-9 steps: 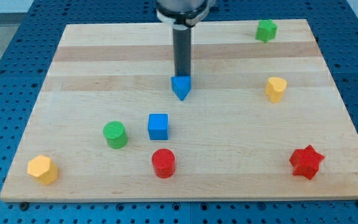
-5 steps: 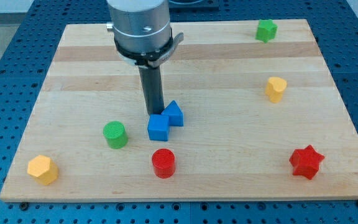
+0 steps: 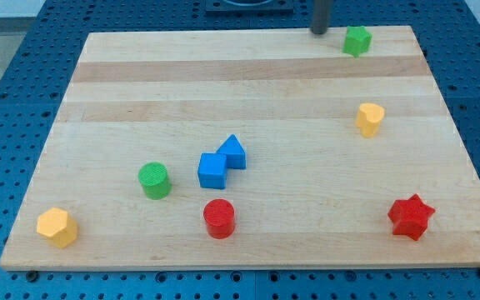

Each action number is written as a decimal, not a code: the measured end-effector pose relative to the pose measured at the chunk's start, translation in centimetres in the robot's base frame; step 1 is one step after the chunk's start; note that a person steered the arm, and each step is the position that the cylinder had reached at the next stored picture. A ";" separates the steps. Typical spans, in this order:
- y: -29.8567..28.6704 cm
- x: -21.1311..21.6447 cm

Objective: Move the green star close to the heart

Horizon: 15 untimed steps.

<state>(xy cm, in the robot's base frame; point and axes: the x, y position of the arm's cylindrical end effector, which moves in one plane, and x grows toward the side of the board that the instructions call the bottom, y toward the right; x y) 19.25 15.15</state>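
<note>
The green star (image 3: 357,40) sits near the board's top right corner. The yellow heart (image 3: 370,119) lies below it on the right side, well apart from it. My tip (image 3: 320,32) is at the view's top edge, just left of the green star, with a small gap between them. Only the rod's lower end shows.
A blue triangular block (image 3: 234,152) touches a blue cube (image 3: 212,170) near the board's middle. A green cylinder (image 3: 153,180), a red cylinder (image 3: 219,218) and a yellow hexagon (image 3: 57,227) lie at lower left. A red star (image 3: 411,217) lies at lower right. The wooden board (image 3: 140,92) sits on a blue pegboard.
The blue triangular block has been pushed down-left against the blue cube. The rod then left the board's middle and now stands at the top, left of the green star.
</note>
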 end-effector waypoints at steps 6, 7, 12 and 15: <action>4.3 1.1; 4.3 1.5; 0.8 12.6; -5.4 19.6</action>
<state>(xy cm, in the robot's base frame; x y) 38.84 9.72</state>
